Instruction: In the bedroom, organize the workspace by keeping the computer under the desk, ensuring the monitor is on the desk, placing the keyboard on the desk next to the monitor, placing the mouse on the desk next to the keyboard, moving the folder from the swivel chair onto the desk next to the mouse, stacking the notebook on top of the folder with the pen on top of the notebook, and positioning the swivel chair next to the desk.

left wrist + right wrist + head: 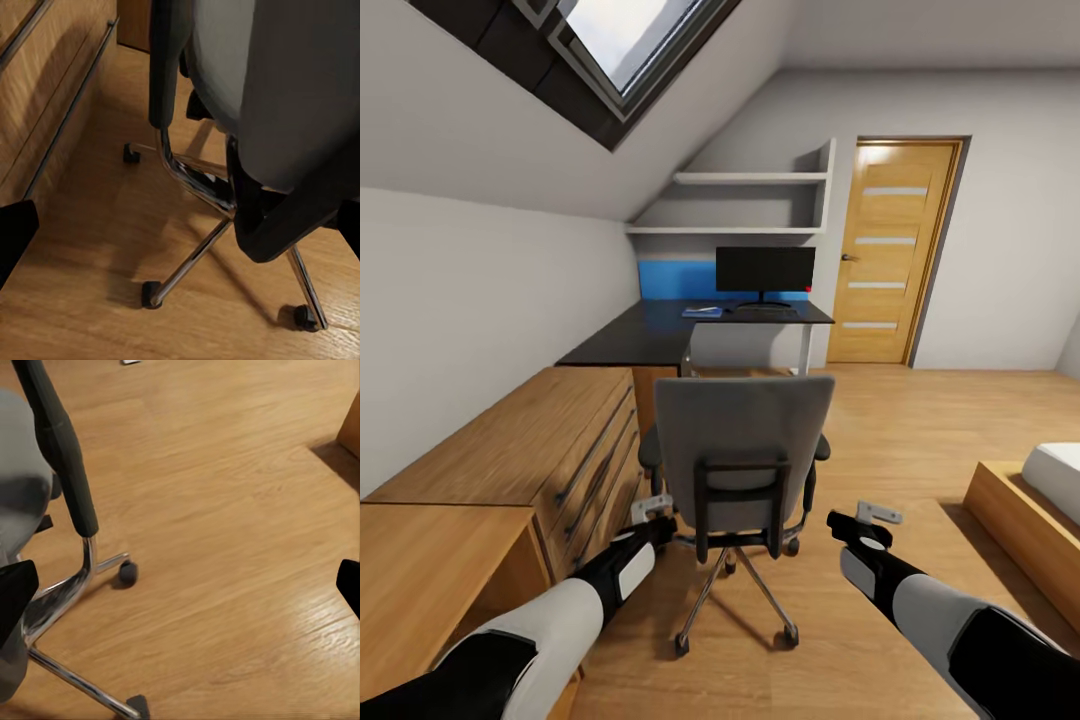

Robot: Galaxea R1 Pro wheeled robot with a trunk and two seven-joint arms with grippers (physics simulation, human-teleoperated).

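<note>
- Behind the swivel chair (pixel 745 455), my left gripper (pixel 651 512) sits low beside the left edge of its backrest and my right gripper (pixel 868 520) low off its right edge; both look spread apart and hold nothing, with dark fingertips at opposite borders of each wrist view.
- Nothing of mine touches the chair yet, as far as I can tell.
- Risk: the chair stands on casters on the wooden floor (pixel 920 420), so an uneven push from one arm would likely spin it rather than roll it straight toward the desk (pixel 660 335).
- Risk: the wooden drawer chest (pixel 510 440) stands just beside the chair's left side; a skewed roll could jam a caster (pixel 151 294) or an armrest (pixel 161 67) against it, and my left arm has little room there.
- Risk: pushing too hard could drive the chair into the desk's white leg or jolt the top, where the monitor (pixel 765 272) stands near the far edge with the keyboard (pixel 765 311) in front of it and the blue folder (pixel 702 311) lying flat to the left.
- Containers: the chest's drawers are closed, so I cannot tell their contents; the wall shelves (pixel 750 205) above the desk look bare.
- Computer, mouse, notebook and pen I cannot make out.
</note>
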